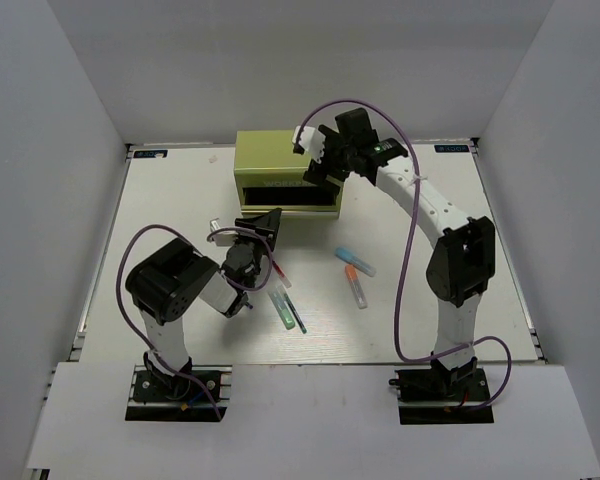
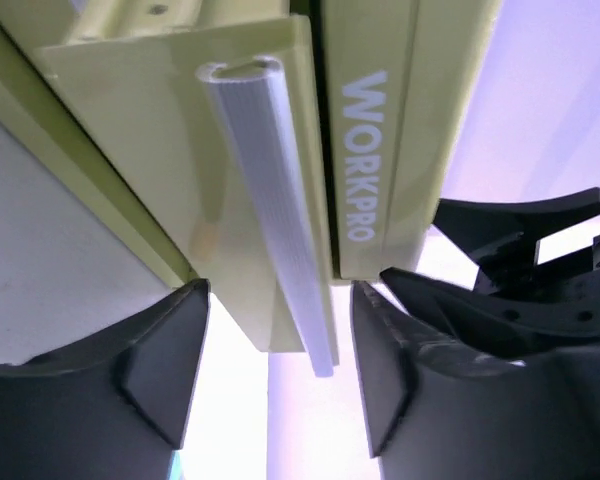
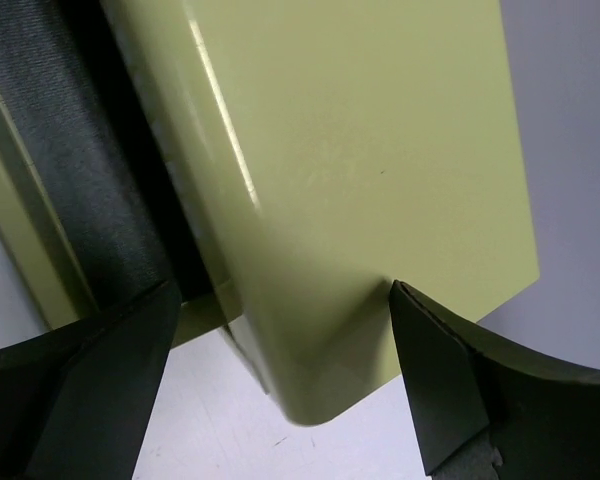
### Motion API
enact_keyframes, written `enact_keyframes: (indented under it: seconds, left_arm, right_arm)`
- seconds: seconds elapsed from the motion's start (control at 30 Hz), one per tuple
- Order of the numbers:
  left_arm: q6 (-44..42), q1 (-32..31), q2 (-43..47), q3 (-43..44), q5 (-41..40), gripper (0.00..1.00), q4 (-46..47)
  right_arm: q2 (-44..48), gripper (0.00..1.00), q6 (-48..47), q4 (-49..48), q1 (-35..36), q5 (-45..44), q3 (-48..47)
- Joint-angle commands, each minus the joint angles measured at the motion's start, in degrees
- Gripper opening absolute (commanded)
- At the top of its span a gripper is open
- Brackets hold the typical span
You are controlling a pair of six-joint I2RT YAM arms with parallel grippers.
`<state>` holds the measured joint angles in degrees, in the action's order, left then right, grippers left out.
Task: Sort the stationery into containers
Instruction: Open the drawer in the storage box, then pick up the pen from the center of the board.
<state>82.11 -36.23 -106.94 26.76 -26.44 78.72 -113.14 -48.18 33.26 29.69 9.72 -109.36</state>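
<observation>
Now | left end effector (image 2: 280,300): spread around handle (image 2: 265,190) | tool chest (image 1: 272,160): upright

Chest (image 1: 265,158) corner behind right claw (image 1: 318,158)

white table (image 1: 180,200), pale grey enclosure walls (image 1: 40,150) on three sides; small blue labels (image 1: 150,154) at far table corners.

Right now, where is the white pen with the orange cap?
In the top view the orange-capped white pen lies on the table, right of centre, beside the light blue marker on its near side, left of the right arm.
</observation>
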Motion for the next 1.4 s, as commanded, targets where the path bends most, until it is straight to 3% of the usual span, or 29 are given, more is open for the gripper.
enact_keyframes:
  seconds: [0.0, 0.1, 0.3, 0.43, 0.53, 0.57, 0.6, 0.67, 0.7, 0.73, 0.8, 0.83, 0.93, 1.0, 1.03, 1.07, 1.17, 1.23, 1.37]
  left_arm:
    - [-2.65, -0.25, 4.71, 0.39, -0.28, 0.71, -2.96]
    - [-3.18, -0.25, 6.64, 0.39, 0.24, 0.82, -4.45]
    - [-5.64, -0.25, 14.46, -1.36, 5.85, 0.87, -12.78]
    - [-9.50, -0.25, 23.33, -3.47, 11.40, 0.87, -25.34]
    - [-12.93, -0.25, 32.97, -3.99, 13.69, 0.87, -41.15]
    - [-13.89, -0.25, 35.45, -4.00, 14.30, 0.87, -45.36]
    - [-15.38, -0.25, 38.00, -4.00, 14.31, 0.87, -54.19]
    - [-16.10, -0.25, 44.49, -2.52, 13.78, 0.87, -63.38]
    - [-16.10, -0.25, 46.10, -1.29, 13.78, 0.87, -72.13]
    - [-16.10, -0.25, 47.33, -0.67, 13.78, 0.86, -76.22]
    - [-16.10, -0.25, 48.92, 0.65, 14.30, 0.79, -84.91]
    - [-16.10, -0.25, 49.71, 0.66, 14.31, 0.65, -86.61]
    - [-16.10, 0.37, 49.72, 2.06, 16.06, 0.42, -90.66]
    - [-17.24, 0.37, 49.19, 2.76, 17.20, 0.42, -91.29]
    - [-17.85, 0.37, 49.19, 3.38, 17.21, 0.45, -91.81]
    - [-18.47, 0.37, 48.58, 3.90, 17.73, 0.60, -92.42]
    - [-18.99, -0.16, 47.44, 6.19, 17.21, 0.84, -96.55]
    - [-19.00, -0.16, 47.43, 7.59, 17.21, 0.89, -99.53]
    - [-19.62, -0.16, 47.43, 9.09, 16.68, 0.89, -103.05]
  right_arm:
    - [5.81, 0.90, 1.78, 2.69, -0.34, 2.06, 3.88]
    - [10.12, 0.90, 1.69, 1.55, -0.34, 2.50, 8.61]
    - [20.48, 0.90, 1.25, -0.29, -0.51, 3.29, 18.18]
    - [30.25, 0.90, 2.74, -4.16, -0.78, 4.86, 27.78]
    - [36.32, 0.90, 5.10, -4.95, -1.13, 6.71, 37.07]
    - [37.28, 0.86, 5.81, -5.04, -1.48, 7.33, 38.42]
    - [39.47, 0.71, 7.13, -5.04, -1.65, 7.51, 39.91]
    - [40.80, 0.41, 10.90, -5.56, -2.44, 8.12, 45.45]
    - [42.29, 0.18, 11.70, -6.00, -2.79, 8.30, 46.94]
    - [42.48, 0.12, 13.01, -6.36, -3.49, 8.74, 50.96]
    - [42.66, 0.17, 14.08, -7.15, -4.03, 10.23, 54.32]
    - [42.39, 0.23, 15.39, -7.93, -4.72, 10.93, 55.82]
    - [39.50, 0.43, 18.02, -9.43, -5.96, 11.11, 57.06]
    - [36.33, 0.49, 20.31, -10.57, -6.75, 11.03, 57.42]
    - [35.54, 0.51, 20.67, -11.36, -6.84, 10.94, 57.42]
    - [33.10, 0.52, 21.02, -11.89, -7.28, 10.94, 57.33]
    - [29.40, 0.56, 21.64, -15.66, -7.46, 10.68, 57.59]
    - [27.89, 0.58, 22.25, -16.81, -7.46, 9.10, 58.03]
    - [23.68, 0.59, 22.34, -19.97, -7.37, 6.02, 57.95]
